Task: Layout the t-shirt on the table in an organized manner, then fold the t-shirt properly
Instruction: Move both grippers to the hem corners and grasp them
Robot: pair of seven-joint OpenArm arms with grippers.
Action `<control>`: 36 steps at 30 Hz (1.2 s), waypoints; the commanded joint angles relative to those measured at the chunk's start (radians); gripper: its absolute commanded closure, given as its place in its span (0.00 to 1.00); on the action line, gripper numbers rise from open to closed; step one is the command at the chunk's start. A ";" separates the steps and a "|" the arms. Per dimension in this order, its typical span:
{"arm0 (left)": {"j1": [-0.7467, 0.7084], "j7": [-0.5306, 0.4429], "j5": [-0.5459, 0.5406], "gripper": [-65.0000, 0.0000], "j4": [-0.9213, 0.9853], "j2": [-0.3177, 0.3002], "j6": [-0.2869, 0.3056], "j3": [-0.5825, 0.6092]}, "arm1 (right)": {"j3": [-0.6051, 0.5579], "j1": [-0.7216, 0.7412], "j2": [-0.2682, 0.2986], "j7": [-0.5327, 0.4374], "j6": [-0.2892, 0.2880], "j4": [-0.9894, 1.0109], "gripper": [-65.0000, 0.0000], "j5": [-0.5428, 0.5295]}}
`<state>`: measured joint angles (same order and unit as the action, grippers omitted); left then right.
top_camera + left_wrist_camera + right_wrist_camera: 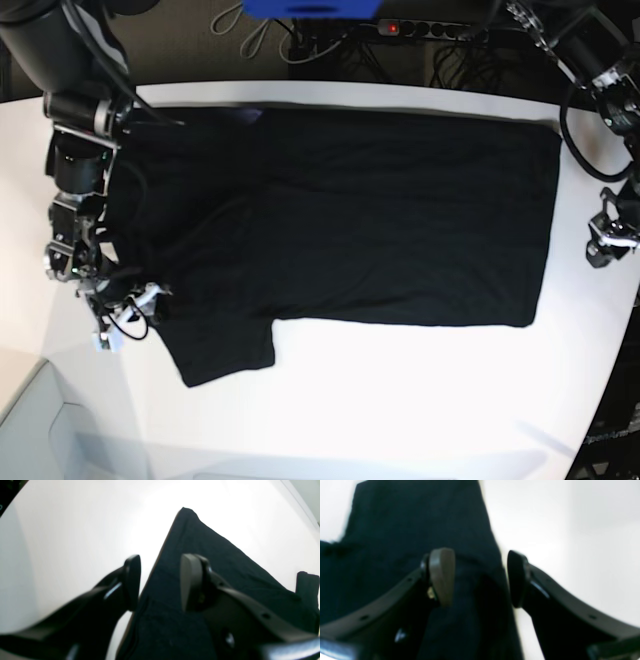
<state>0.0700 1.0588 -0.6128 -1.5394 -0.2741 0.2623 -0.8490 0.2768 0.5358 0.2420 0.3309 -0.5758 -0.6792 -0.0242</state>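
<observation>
Lying spread flat on the white table [400, 400]: black t-shirt [400, 220]. Hovering over its hem edge with jaws parted, gripping nothing: left gripper [160, 580]. Standing agape above the sleeve-side edge, likewise empty: right gripper [480, 577].

Matt black cloth t-shirt [400, 215]; smooth white table [400, 400]

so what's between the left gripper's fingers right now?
In the left wrist view, the left gripper is open with the t-shirt edge and a strip of bare table showing in the gap. Nothing is pinched.
</observation>
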 commanded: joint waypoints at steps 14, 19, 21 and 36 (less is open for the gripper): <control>0.205 -0.147 0.106 0.61 0.248 -0.037 -0.002 0.115 | -0.096 0.014 0.024 -0.160 0.093 0.091 0.69 -0.018; 0.279 -0.415 0.287 0.61 0.397 -0.026 -0.002 0.276 | -0.147 0.014 0.006 -0.160 0.096 0.091 0.87 -0.018; 0.327 -0.481 0.333 0.61 0.506 -0.027 -0.002 0.340 | -0.147 0.013 0.006 -0.160 0.099 0.092 0.95 -0.018; 0.618 -0.825 0.565 0.61 1.138 -0.034 -0.004 0.409 | -0.149 0.013 0.006 -0.160 0.099 0.094 1.00 -0.018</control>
<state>0.6571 0.2497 -0.0410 -0.3870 -0.2962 0.2550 -0.4377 0.1280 0.5308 0.2378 0.1551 -0.4740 -0.5777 -0.0532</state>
